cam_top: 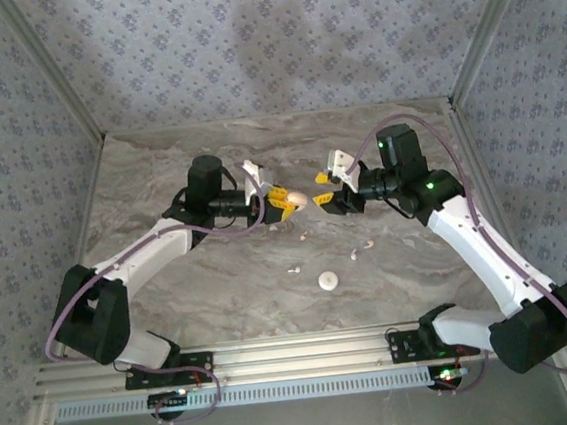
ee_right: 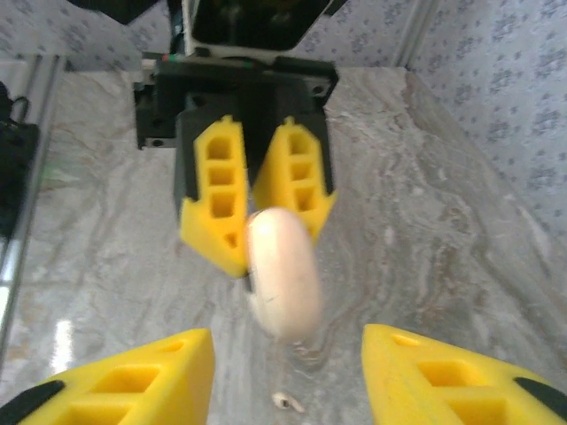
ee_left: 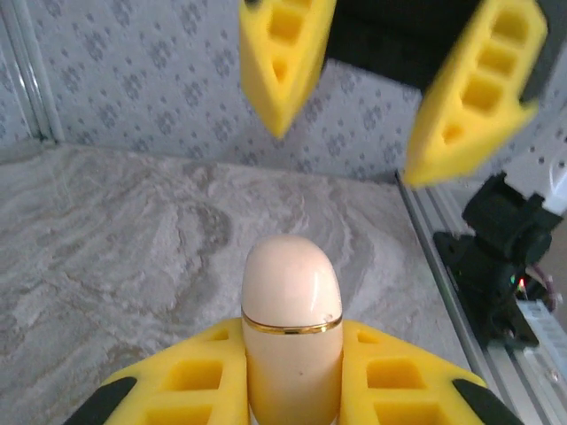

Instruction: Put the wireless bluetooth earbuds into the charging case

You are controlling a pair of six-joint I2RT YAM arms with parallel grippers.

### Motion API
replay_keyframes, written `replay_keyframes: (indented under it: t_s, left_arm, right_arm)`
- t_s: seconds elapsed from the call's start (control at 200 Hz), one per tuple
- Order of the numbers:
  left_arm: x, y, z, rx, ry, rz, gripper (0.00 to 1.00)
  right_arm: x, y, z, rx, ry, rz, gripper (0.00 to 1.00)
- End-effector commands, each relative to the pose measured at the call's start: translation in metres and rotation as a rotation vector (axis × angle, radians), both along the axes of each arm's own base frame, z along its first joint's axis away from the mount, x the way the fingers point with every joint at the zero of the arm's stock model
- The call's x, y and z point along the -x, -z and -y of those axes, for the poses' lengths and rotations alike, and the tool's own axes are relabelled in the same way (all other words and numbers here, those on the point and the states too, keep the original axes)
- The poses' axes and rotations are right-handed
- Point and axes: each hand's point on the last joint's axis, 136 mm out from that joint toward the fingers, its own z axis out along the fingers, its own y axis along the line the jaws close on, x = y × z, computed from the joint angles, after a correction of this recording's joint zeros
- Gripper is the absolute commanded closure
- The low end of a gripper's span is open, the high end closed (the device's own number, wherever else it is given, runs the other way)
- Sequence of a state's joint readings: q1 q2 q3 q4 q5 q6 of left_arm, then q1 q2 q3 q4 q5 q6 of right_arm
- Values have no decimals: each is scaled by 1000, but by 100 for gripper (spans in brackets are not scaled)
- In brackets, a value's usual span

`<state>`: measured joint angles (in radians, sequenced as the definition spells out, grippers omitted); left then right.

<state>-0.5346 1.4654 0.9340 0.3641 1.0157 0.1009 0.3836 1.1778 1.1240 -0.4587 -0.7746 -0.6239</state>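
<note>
The charging case [ee_left: 292,319] is a cream oval capsule with a gold band, its lid closed. My left gripper [ee_left: 292,376] is shut on its lower half and holds it above the table. From overhead, the left gripper [cam_top: 284,200] points right with the case [cam_top: 301,201] at its tip. My right gripper [cam_top: 319,192] faces it, open, its fingers [ee_left: 283,62] a little beyond the case's rounded end. Through the right wrist camera the case [ee_right: 282,274] hangs just past my open right gripper [ee_right: 288,345]. Several tiny white earbuds [cam_top: 304,237] lie on the marble below, one [ee_right: 288,403] under the case.
A small round white disc [cam_top: 328,280] lies on the marble table [cam_top: 160,184] nearer the arm bases. More earbuds [cam_top: 356,254] are scattered between the disc and the grippers. Patterned walls close in the back and sides, and an aluminium rail [cam_top: 307,351] runs along the near edge.
</note>
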Motion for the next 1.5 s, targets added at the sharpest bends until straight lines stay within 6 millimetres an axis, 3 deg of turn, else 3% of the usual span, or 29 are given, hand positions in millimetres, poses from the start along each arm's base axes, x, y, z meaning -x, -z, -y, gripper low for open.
replay_keyframes:
  t_s: [0.0, 0.245, 0.4, 0.63, 0.7, 0.725, 1.084, 1.369, 1.494]
  left_arm:
    - [-2, -34, 3, 137, 14, 21, 82]
    - [2, -52, 5, 205, 27, 41, 82]
    - [2, -63, 4, 254, 16, 45, 83]
    - [4, -63, 7, 251, 25, 52, 83]
    - [5, -62, 8, 247, 30, 52, 83]
    - [5, -63, 8, 247, 30, 54, 83]
    - [8, -66, 8, 246, 33, 61, 83]
    - [5, -64, 8, 235, 17, 64, 83]
    - [5, -65, 8, 235, 18, 65, 83]
  right_arm:
    - [10, -9, -4, -90, -69, -44, 43]
    - [11, -34, -5, -207, -151, -99, 38]
    - [-1, -44, -5, -234, -102, -86, 37]
    - [-17, -53, -8, -239, -64, -59, 36]
    - [-21, -47, -10, -234, -62, -77, 36]
    - [-23, -60, -11, -243, -66, -47, 36]
    - [-45, -56, -16, -234, -26, -55, 38]
    - [-21, -62, -22, -263, -159, -71, 35]
    - [-25, -57, -23, -246, -132, -72, 35]
